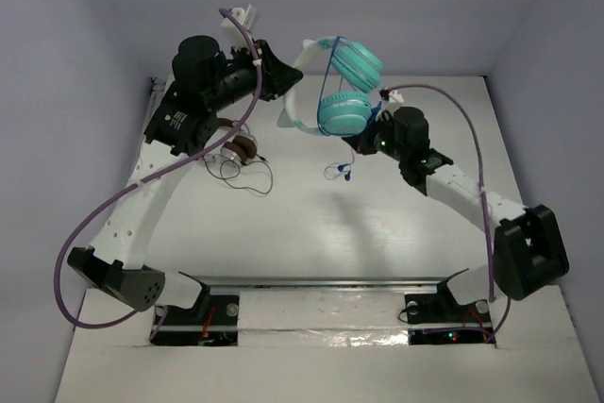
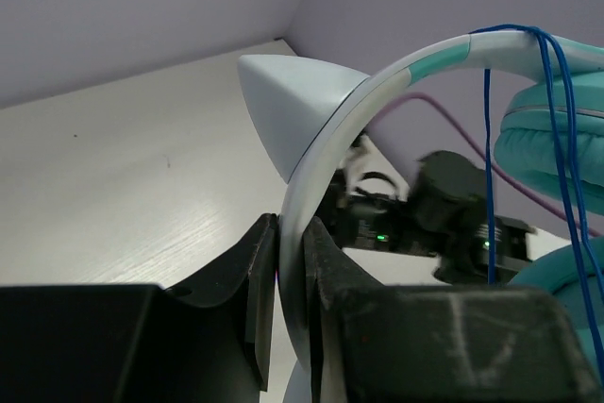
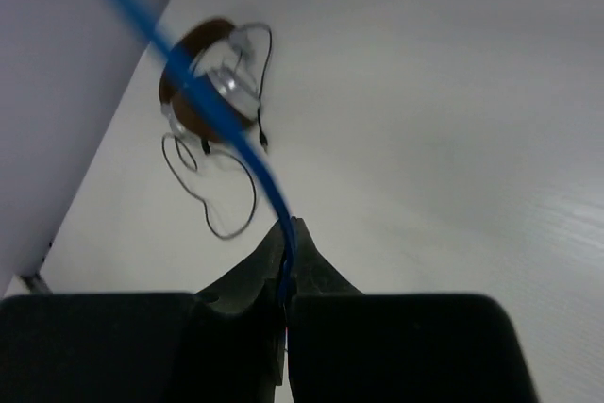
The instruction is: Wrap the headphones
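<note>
1. Nearest, the right end effector (image 3: 288, 266) is pinched narrow on the thin blue cable (image 3: 226, 129). The cable looks limp, light and likely to slip, so grip it firmly.
2. Brown-banded headphones (image 1: 241, 148) lie on the table (image 1: 311, 224) toward 10 o'clock.
3. Toward 12 o'clock, the headphones (image 1: 342, 92) hang above the table. The cups look padded and the band stiff.
4. Farthest, the left end effector (image 2: 291, 271) clamps the white headband (image 2: 340, 129), probably the firmest hold.

We take the headphones (image 1: 344, 92) as our mark, held up over the far bench (image 1: 311, 233). To their left, the left gripper's (image 1: 283, 77) fingers clamp their headband (image 2: 326, 148). Just before them, the right gripper (image 1: 361, 141) pinches the blue earbuds' cable (image 3: 234, 139). A second headset (image 1: 242, 148) lies on the bench, left and nearer.
</note>
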Robot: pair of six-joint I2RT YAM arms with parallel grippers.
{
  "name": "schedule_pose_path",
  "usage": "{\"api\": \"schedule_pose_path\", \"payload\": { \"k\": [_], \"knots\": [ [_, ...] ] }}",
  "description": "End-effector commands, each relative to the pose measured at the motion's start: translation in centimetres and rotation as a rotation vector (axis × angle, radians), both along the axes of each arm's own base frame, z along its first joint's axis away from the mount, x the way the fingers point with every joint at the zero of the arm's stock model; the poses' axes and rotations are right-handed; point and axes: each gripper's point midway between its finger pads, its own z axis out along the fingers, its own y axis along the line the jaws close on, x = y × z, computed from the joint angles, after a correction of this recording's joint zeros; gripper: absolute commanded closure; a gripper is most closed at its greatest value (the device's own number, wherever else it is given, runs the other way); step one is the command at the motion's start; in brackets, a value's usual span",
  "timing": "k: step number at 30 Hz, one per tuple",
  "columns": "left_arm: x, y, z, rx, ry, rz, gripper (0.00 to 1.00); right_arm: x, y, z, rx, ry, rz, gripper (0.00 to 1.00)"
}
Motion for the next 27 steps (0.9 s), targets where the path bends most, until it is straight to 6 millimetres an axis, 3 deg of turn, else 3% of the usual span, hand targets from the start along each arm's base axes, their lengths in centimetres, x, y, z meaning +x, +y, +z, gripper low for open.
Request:
{"api": "schedule_pose_path", "payload": {
  "k": [1, 2, 3, 4, 5, 6, 7, 8, 11, 13, 14, 16, 18, 19, 23, 26, 27],
  "knots": [
    [-0.6, 2.0, 6.3, -0.179, -0.129, 0.032, 1.0, 1.2, -3.2, 12.0, 0.035, -0.255, -0.185, 1.0],
    [-0.8, 2.3, 6.7, -0.197, -0.132, 0.032, 1.0, 1.8, -3.9, 12.8, 0.028, -0.275, -0.234, 1.0],
    [-0.8, 2.6, 7.2, -0.201, -0.144, 0.034, 1.0, 2.1, -3.7, 12.3, 0.012, -0.268, -0.228, 1.0],
    [-0.9, 2.6, 7.3, -0.198, -0.143, 0.034, 1.0, 2.6, -3.4, 9.2, -0.061, -0.188, -0.206, 1.0],
    [-1.0, 2.7, 7.6, -0.201, -0.15, 0.035, 1.0, 5.0, -2.8, 6.4, -0.138, -0.085, -0.219, 1.0],
    [-1.0, 2.7, 7.7, -0.201, -0.153, 0.035, 1.0, 5.1, -2.5, 5.0, -0.177, -0.025, -0.197, 1.0],
    [-1.0, 2.7, 7.7, -0.197, -0.152, 0.034, 1.0, 4.9, -2.2, 5.2, -0.174, -0.014, -0.176, 1.0],
    [-0.7, 2.9, 7.5, -0.194, -0.148, 0.043, 1.0, 3.6, -1.8, 9.8, -0.092, -0.109, -0.142, 1.0],
    [-0.4, 3.1, 7.3, -0.192, -0.144, 0.045, 1.0, 0.3, -2.0, 16.9, 0.074, -0.248, -0.11, 1.0],
    [0.1, 3.8, 7.6, -0.2, -0.147, 0.059, 1.0, -0.2, -1.3, 14.4, 0.085, -0.195, -0.075, 1.0],
    [-0.1, 3.8, 7.7, -0.204, -0.15, 0.046, 1.0, -0.3, -0.9, 11.8, 0.063, -0.141, -0.051, 1.0],
    [0.1, 4.1, 8.1, -0.214, -0.158, 0.047, 1.0, -0.8, -0.7, 3.1, -0.009, 0.033, -0.03, 1.0],
    [0.5, 4.0, 7.9, -0.218, -0.141, 0.038, 1.0, -2.0, -0.6, -0.1, -0.012, 0.087, 0.003, 1.0],
    [0.7, 4.2, 8.0, -0.226, -0.143, 0.033, 1.0, -2.9, -1.0, -0.8, -0.004, 0.08, 0.001, 1.0],
    [1.7, 4.2, 7.4, -0.255, -0.099, 0.028, 1.0, -4.5, -1.6, -0.4, 0.005, 0.032, 0.018, 1.0],
    [2.8, 5.1, 6.8, -0.254, -0.094, 0.092, 1.0, -6.2, -0.2, 0.0, 0.058, 0.007, 0.134, 1.0],
    [2.9, 5.2, 6.5, -0.254, -0.087, 0.1, 1.0, -7.0, 0.0, -0.8, 0.071, 0.025, 0.164, 0.98]
  ]
}}
